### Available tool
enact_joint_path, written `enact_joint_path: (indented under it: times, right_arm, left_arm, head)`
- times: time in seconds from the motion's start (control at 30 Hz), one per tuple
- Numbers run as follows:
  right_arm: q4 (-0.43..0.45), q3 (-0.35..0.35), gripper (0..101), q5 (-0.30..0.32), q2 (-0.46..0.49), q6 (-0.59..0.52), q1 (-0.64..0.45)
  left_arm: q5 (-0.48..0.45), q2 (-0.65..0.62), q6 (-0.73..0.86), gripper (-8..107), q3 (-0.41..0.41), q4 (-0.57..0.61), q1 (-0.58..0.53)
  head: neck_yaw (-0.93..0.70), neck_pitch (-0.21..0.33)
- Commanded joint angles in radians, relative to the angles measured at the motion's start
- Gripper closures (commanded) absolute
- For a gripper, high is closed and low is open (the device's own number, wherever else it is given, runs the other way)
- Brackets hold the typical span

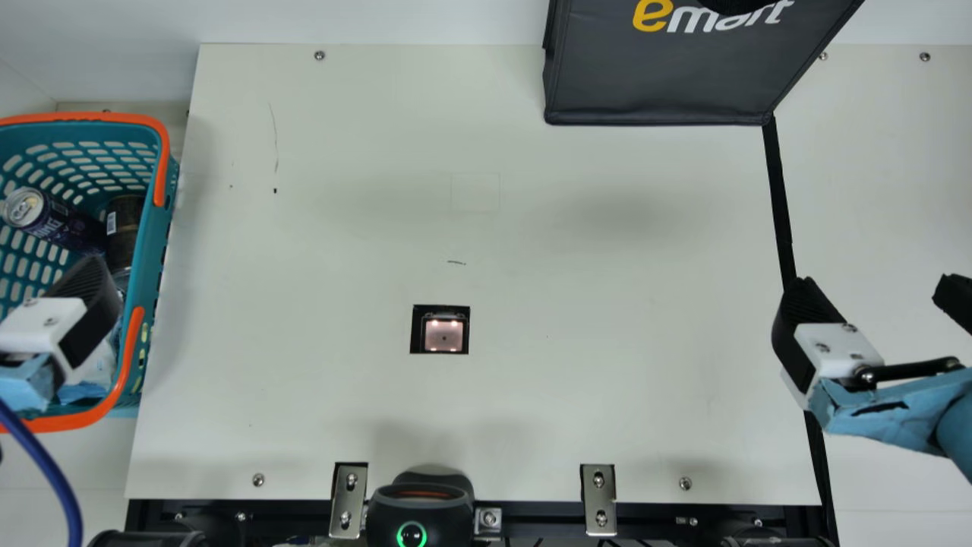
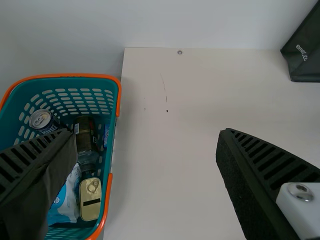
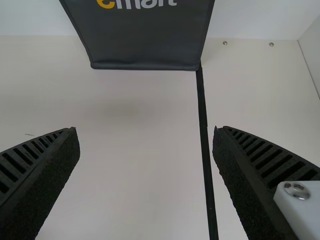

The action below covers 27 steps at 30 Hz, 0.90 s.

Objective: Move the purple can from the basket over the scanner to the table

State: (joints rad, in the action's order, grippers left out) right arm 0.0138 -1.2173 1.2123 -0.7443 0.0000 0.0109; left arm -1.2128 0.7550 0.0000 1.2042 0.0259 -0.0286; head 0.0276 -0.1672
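The purple can [image 1: 57, 219] lies tilted inside the basket [image 1: 144, 296], beside a dark bottle [image 2: 86, 134]; a gold tin [image 2: 90, 200] is in the basket too. The left hand [image 1: 89, 292] hangs open over the basket, its fingers spread and gripping nothing. To the basket's right, the scanner [image 1: 443, 334] sits in the table [image 1: 592, 365]. The right hand [image 1: 877, 290], open and ungripping, hangs well apart from the basket, beyond the scanner.
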Motion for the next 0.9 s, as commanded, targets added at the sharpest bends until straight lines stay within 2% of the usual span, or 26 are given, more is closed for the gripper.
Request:
enact_joint_path:
  times: [0.0,0.87]
  right_arm:
    - [0.000,0.000,6,0.000,0.000,0.000,0.000]
    - [0.000,0.000,6,0.000,0.000,0.000,0.000]
  left_arm:
    - [0.000,0.000,0.000,9,0.000,0.000,0.000]
    - [0.000,0.000,0.000,9,0.000,0.000,0.000]
  head:
    - [0.000,0.029]
    - [0.000,0.029]
